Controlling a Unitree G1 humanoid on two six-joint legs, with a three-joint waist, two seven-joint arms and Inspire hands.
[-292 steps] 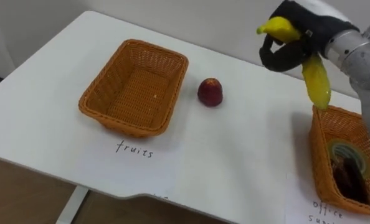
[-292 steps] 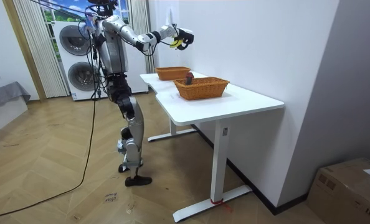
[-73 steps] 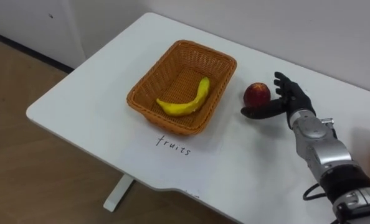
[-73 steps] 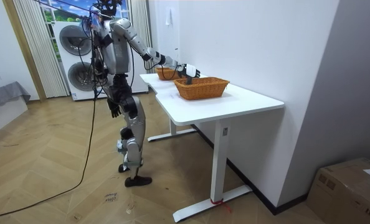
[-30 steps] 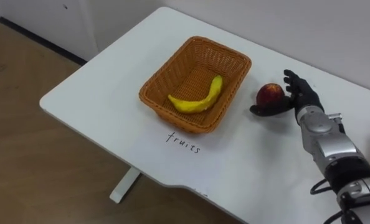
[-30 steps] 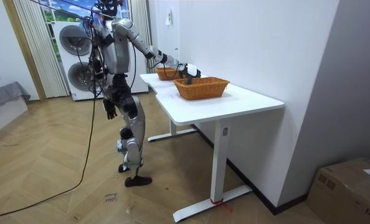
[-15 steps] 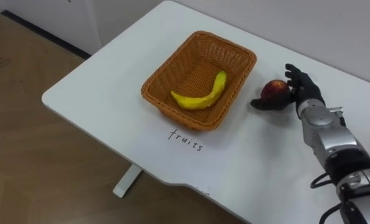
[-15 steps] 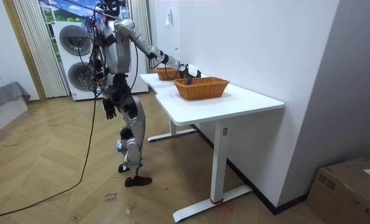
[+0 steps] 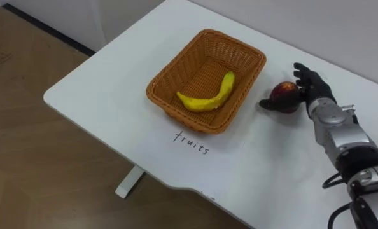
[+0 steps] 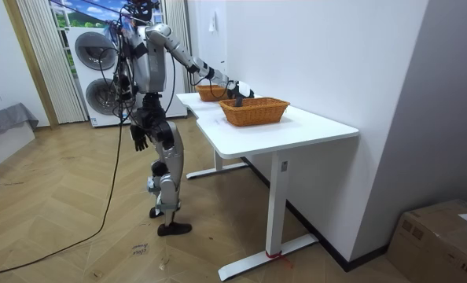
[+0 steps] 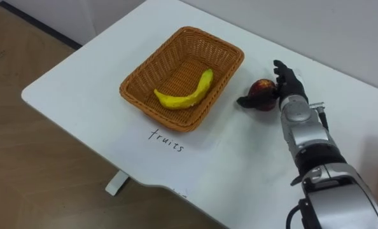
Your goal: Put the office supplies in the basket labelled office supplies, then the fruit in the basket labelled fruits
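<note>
Beside open right hand (image 9: 308, 89), red apple (image 9: 283, 96).

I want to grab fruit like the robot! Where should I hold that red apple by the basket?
Round its fat middle, from the right, the side away from the basket. The apple is round and sits on the table, so thumb in front, fingers behind, like the right robot hand.

It looked like a home's laundry corner; 2 stacked white front-loading washing machines (image 10: 92, 51) stood beside long pale pleated curtains (image 10: 35, 63); herringbone wooden flooring (image 10: 68, 236) ran under a white standing desk (image 10: 312, 130).
</note>
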